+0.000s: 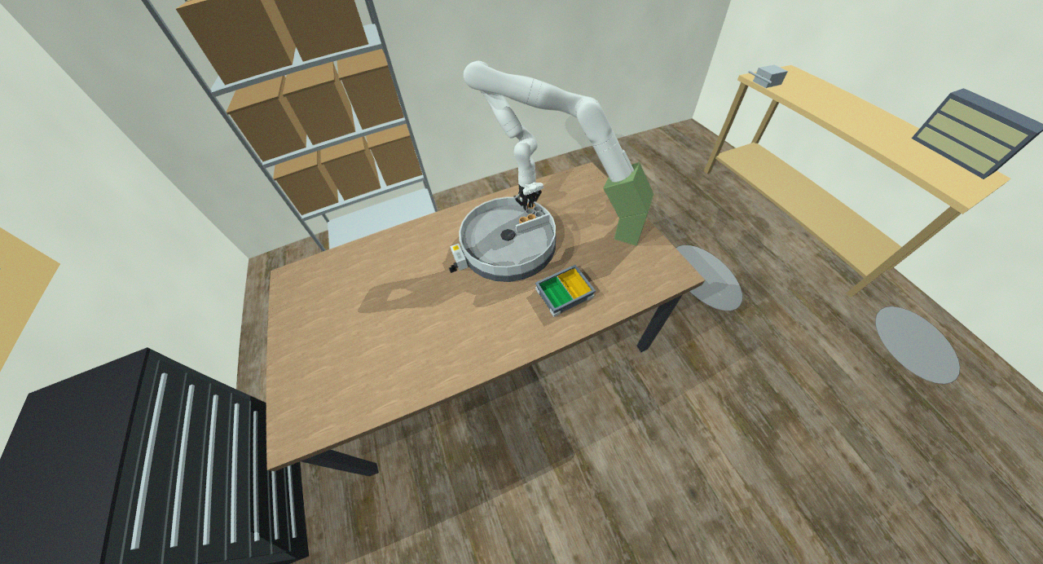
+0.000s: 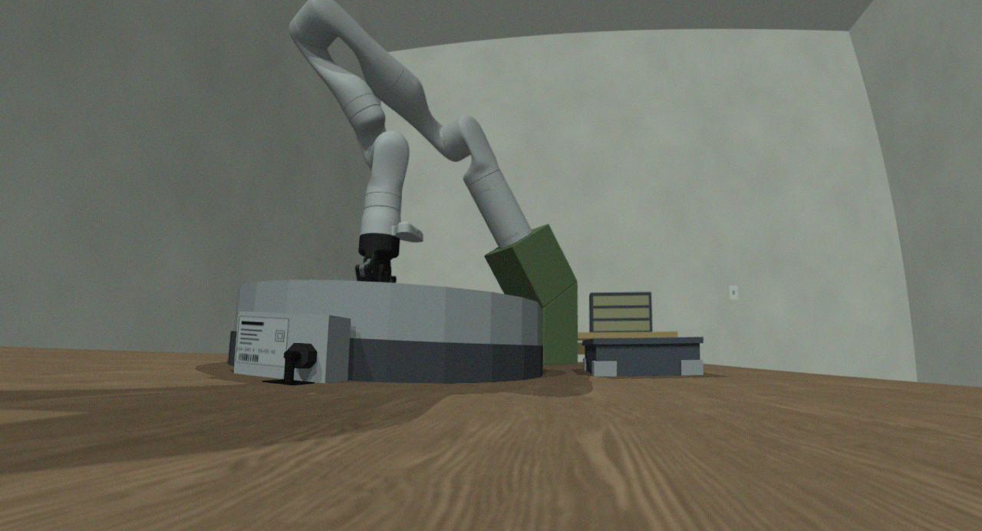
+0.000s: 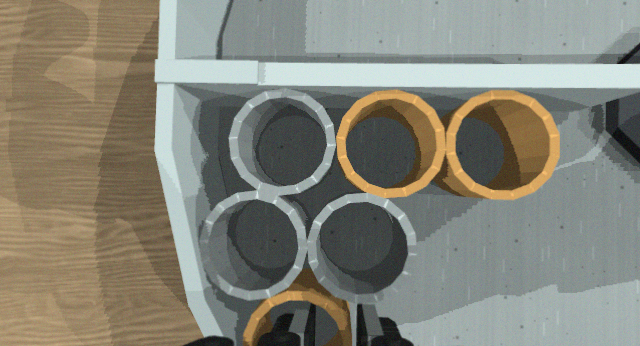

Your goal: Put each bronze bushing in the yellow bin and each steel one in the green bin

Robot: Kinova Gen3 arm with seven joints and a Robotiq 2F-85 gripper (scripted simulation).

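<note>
The turntable (image 1: 504, 265) (image 2: 412, 311) (image 3: 166, 111) carries bushings gathered beside a pale barrier (image 3: 425, 76). In the wrist view a steel bushing (image 3: 234, 138) and two bronze ones, a nearer (image 3: 427, 136) and a farther one (image 3: 530, 146), stand along it. Two more steel bushings, one left (image 3: 217, 251) and one right (image 3: 312, 236), stand below. Another bronze bushing (image 3: 300, 295) is cut by the lower edge. My gripper (image 1: 530, 204) (image 3: 335, 327) is narrowly open, its fingers either side of that bushing's right wall, one over its hollow. Yellow bin (image 1: 576, 284) and green bin (image 1: 556, 292) look empty.
The bins share a dark tray (image 2: 641, 360) near the table's front edge. A control box (image 1: 458, 256) (image 2: 336, 349) with a black knob sits against the turntable. The turntable has a raised outer wall and a dark centre hub (image 1: 508, 235). The green arm mount (image 1: 628, 203) (image 2: 559, 321) stands behind the tray.
</note>
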